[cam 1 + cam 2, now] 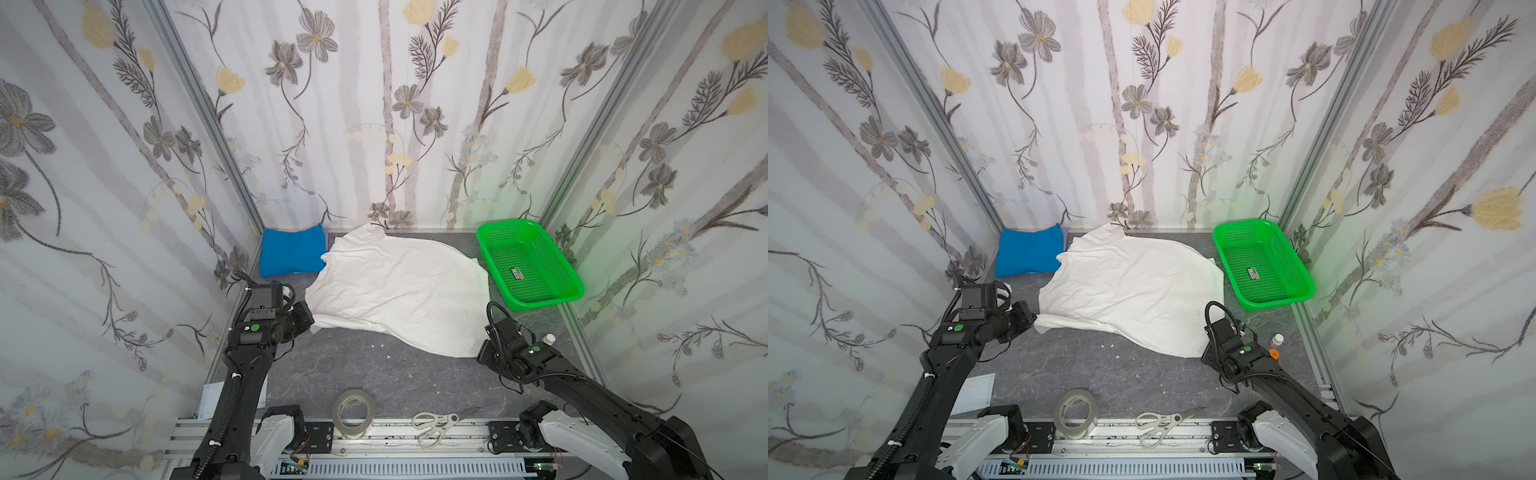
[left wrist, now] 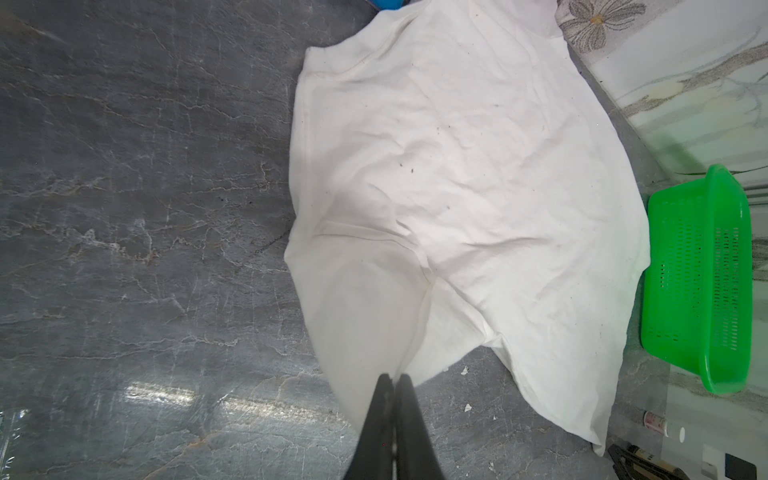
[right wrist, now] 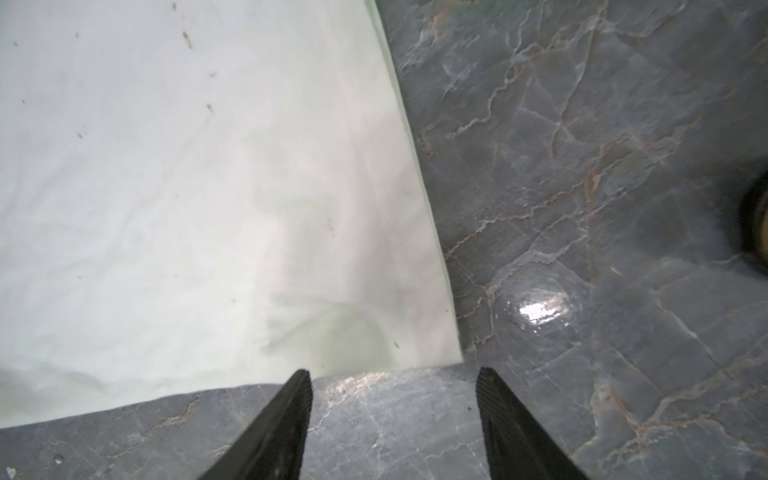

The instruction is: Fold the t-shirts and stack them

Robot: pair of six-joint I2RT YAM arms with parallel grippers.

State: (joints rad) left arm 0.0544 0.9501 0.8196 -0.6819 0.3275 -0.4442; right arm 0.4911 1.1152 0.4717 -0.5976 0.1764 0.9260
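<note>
A white t-shirt (image 1: pixel 399 291) (image 1: pixel 1129 291) lies spread and wrinkled across the middle of the grey marble table. A folded bright blue t-shirt (image 1: pixel 291 251) (image 1: pixel 1027 253) sits in the far left corner, its edge touching the white one. My left gripper (image 2: pixel 393 377) is shut on a fold of the white t-shirt (image 2: pixel 457 166) at its near left corner, and the cloth rises into the fingertips. My right gripper (image 3: pixel 395 376) is open over bare table, just short of the near right corner of the white t-shirt (image 3: pixel 166 187).
A green mesh basket (image 1: pixel 530 266) stands at the far right against the wall. A tape roll (image 1: pixel 353 411) and scissors (image 1: pixel 436 422) lie at the front edge. A small bottle (image 1: pixel 548 338) stands by my right arm. Patterned walls close three sides.
</note>
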